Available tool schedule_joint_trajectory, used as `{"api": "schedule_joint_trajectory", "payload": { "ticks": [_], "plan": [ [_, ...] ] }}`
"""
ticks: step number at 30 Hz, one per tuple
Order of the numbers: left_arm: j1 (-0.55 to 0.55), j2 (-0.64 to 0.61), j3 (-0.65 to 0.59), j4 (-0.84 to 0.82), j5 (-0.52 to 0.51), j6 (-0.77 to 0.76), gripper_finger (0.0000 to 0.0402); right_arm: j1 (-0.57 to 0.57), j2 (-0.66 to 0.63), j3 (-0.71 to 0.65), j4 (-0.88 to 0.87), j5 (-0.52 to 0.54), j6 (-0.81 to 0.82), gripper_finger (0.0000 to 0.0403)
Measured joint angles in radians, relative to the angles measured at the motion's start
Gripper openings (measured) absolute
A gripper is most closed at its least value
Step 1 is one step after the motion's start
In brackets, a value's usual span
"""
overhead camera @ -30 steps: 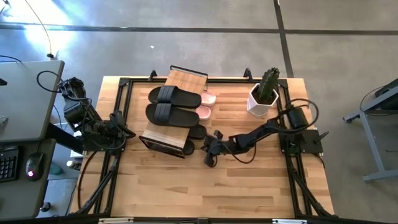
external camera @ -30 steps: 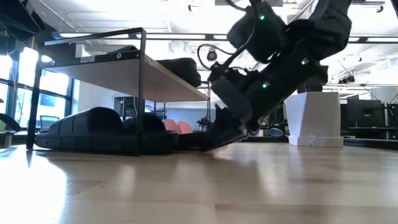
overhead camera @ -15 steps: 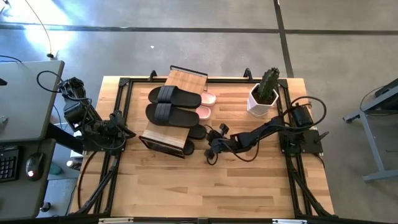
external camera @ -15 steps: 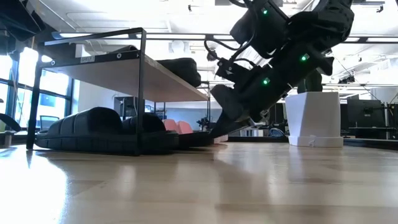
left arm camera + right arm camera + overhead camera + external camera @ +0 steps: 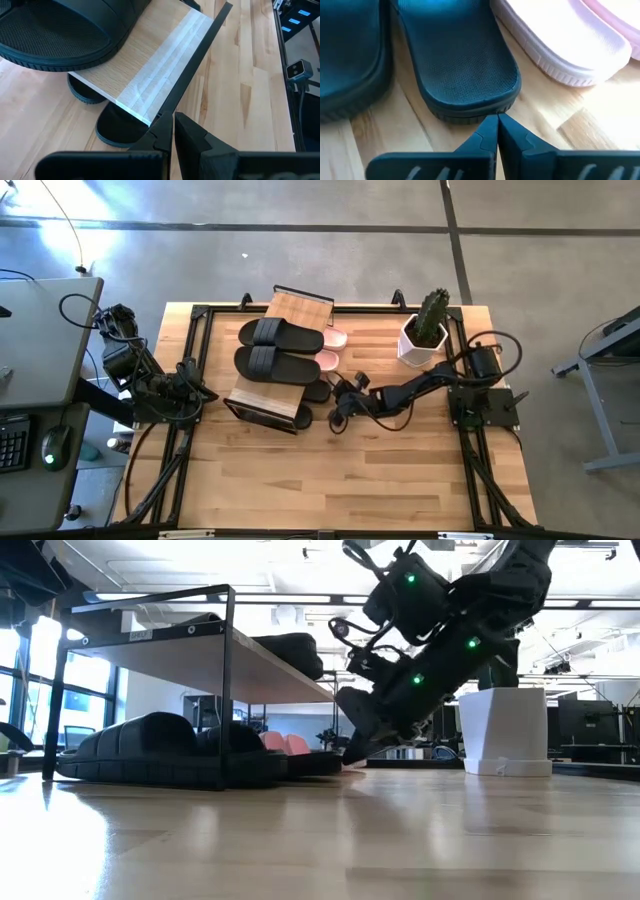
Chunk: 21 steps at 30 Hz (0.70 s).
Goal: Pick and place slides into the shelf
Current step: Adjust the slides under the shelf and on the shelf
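Beside the shelf (image 5: pixel 272 385), near the desk's middle, the right claw (image 5: pixel 496 131) is closed and empty, its tips now touching the heel of a black slide (image 5: pixel 462 65). It has moved closer, pushing this slide inward. The left claw (image 5: pixel 172 131) waits closed at the left edge.

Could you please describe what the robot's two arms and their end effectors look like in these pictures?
Both arms are dark, nearly black, jointed links with loose black cables looping alongside. The right arm carries small green indicator lights in the low view. The right end effector and the left end effector each end in two matte black, wedge-shaped fingers tapering to blunt tips, mounted on a wide dark crossbar.
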Motion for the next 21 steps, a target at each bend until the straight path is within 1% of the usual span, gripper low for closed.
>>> {"api": "schedule_joint_trajectory", "payload": {
  "ticks": [7,13,21],
  "plan": [
    [0.000,0.000,0.000,0.000,0.000,0.000,0.0007,-0.041,0.042,0.000,0.111,-0.080,-0.003,0.0000],
    [0.000,0.000,0.000,-0.001,0.000,0.001,0.0007,-0.045,0.075,0.000,0.148,-0.091,-0.004,0.0000],
    [0.000,0.002,0.000,-0.001,0.000,0.001,0.0007,-0.047,0.077,0.001,0.185,-0.110,-0.022,0.0000]
  ]
}}
